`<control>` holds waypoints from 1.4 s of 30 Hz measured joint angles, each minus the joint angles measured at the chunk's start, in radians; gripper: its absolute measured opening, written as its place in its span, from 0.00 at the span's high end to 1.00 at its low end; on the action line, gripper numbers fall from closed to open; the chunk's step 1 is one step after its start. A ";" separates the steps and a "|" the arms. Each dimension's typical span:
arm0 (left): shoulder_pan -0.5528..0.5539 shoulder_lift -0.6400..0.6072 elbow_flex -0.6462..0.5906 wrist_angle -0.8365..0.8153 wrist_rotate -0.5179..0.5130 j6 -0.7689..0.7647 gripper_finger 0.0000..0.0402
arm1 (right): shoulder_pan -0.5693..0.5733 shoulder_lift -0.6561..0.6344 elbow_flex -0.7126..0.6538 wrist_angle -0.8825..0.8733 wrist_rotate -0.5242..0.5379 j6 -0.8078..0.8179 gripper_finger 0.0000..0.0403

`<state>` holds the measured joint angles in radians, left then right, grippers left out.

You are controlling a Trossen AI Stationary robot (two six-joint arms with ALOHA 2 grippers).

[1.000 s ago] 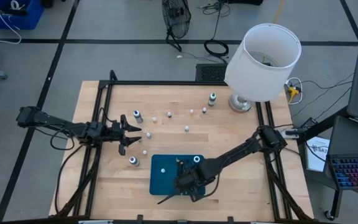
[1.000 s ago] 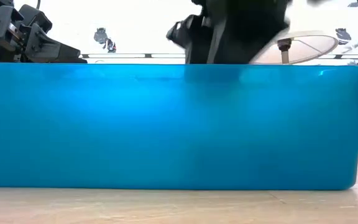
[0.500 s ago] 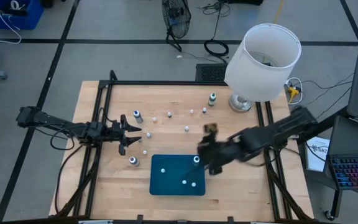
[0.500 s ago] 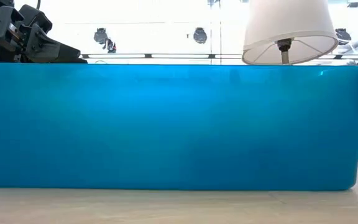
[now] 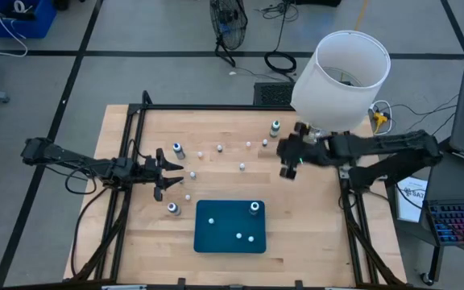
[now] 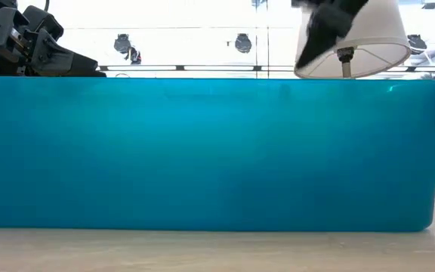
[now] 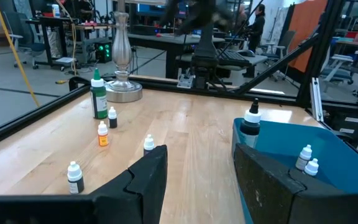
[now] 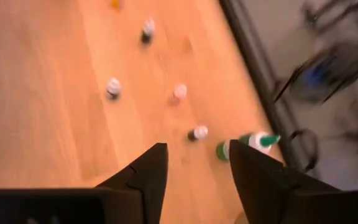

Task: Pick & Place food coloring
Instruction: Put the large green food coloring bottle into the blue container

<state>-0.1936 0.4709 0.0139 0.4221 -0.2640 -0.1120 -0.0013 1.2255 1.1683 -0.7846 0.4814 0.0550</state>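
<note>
Several tiny food coloring bottles stand loose on the wooden table: a grey one point(image 5: 178, 151), a green one point(image 5: 275, 127) and whitish ones such as point(image 5: 242, 167). Several more stand in the flat dark-blue tray point(image 5: 230, 227), among them a dark one with a pale cap point(image 5: 254, 207). My left gripper point(image 5: 180, 175) is open and empty, well above the table's left part, with a white bottle point(image 7: 148, 144) ahead of it. My right gripper point(image 5: 284, 161) is open and empty, raised above the far right part of the table, with the green bottle point(image 8: 244, 144) below and beyond its fingers.
A lamp with a big white shade point(image 5: 341, 76) and a metal base point(image 5: 311, 133) stands at the table's far right corner, close to my right gripper. Black frame rails point(image 5: 135, 121) run along the table's sides. In the low view the tray's wall point(image 6: 202, 151) blocks the table behind it.
My right gripper has risen from the near part of the tray and swung toward the table's far right, toward the lamp. Two small whitish bottles now show in the tray where it stood.
</note>
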 joint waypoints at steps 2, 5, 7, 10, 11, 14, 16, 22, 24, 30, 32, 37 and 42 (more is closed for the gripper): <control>0.000 0.000 0.000 0.000 0.000 0.000 0.54 | -0.115 0.010 -0.013 0.026 -0.097 -0.039 0.56; 0.000 0.000 0.000 0.000 0.000 0.000 0.54 | -0.269 0.050 -0.014 0.088 -0.172 -0.124 0.50; 0.000 0.000 0.000 0.000 0.000 0.000 0.54 | -0.355 0.077 -0.015 0.144 -0.196 -0.196 0.47; 0.000 0.000 0.000 0.000 0.000 0.000 0.54 | -0.471 0.116 -0.015 0.213 -0.202 -0.268 0.44; 0.000 0.000 0.000 -0.001 0.000 0.000 0.54 | -0.510 0.132 -0.015 0.225 -0.217 -0.282 0.44; 0.000 0.000 0.000 -0.001 0.000 0.000 0.54 | -0.619 0.185 -0.015 0.232 -0.294 -0.286 0.44; 0.000 0.000 0.000 -0.001 0.000 0.000 0.54 | -0.668 0.216 -0.015 0.235 -0.357 -0.247 0.44; 0.000 0.000 0.000 -0.001 0.000 0.000 0.54 | -0.702 0.272 -0.015 0.240 -0.405 -0.195 0.43; 0.000 0.000 0.000 -0.001 0.000 0.000 0.54 | -0.687 0.275 -0.015 0.249 -0.407 -0.195 0.42; 0.000 0.000 0.000 -0.002 0.000 0.000 0.54 | -0.624 0.277 -0.015 0.300 -0.406 -0.168 0.43; 0.000 0.000 0.000 -0.002 0.000 0.000 0.54 | -0.604 0.277 -0.015 0.305 -0.406 -0.167 0.43; 0.000 0.000 0.000 -0.002 0.000 0.000 0.54 | -0.546 0.277 -0.015 0.327 -0.405 -0.125 0.44; 0.000 0.000 0.000 -0.002 0.000 0.000 0.54 | -0.482 0.277 -0.015 0.327 -0.404 -0.086 0.44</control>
<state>-0.1936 0.4709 0.0139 0.4206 -0.2639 -0.1120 -0.4837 1.5028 1.1534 -0.4579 0.0773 -0.0311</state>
